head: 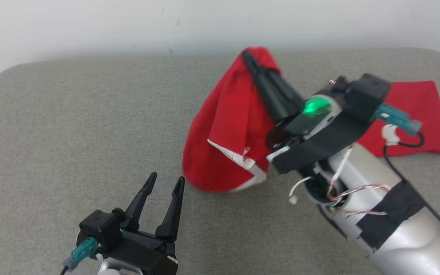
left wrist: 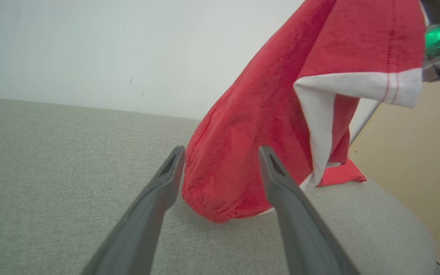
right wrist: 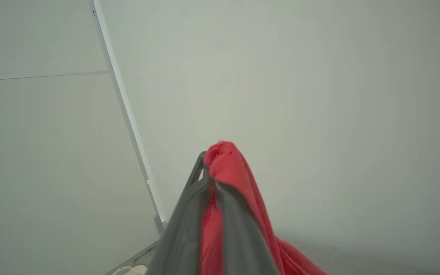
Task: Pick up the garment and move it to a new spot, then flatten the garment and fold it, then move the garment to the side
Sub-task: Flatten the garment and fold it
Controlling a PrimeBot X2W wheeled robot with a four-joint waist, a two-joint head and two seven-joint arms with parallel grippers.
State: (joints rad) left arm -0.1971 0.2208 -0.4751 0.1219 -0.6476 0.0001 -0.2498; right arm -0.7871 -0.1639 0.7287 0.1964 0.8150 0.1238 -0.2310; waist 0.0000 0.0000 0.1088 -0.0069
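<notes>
Right pincer (head: 250,58) clamped on a bunch at the top of the red garment (head: 227,126), which hangs mid-counter (head: 71,122), hem abt touching; left pincer (head: 166,178) open, near-left, just beside hem. Looks like pick-up-and-move step. Next, prob: lower at new spot, left grabs hem to spread flat. Red cloth (head: 422,114) flat far right; can't tell if separate.

Head camera: high, tilted down over grey cushion (head: 71,126), wall (head: 128,23) at far edge. Left wrist camera: low, near cushion, facing wall. Right wrist camera: aimed upward at wall, very close to red garment (right wrist: 227,164) (shared by all three views).
</notes>
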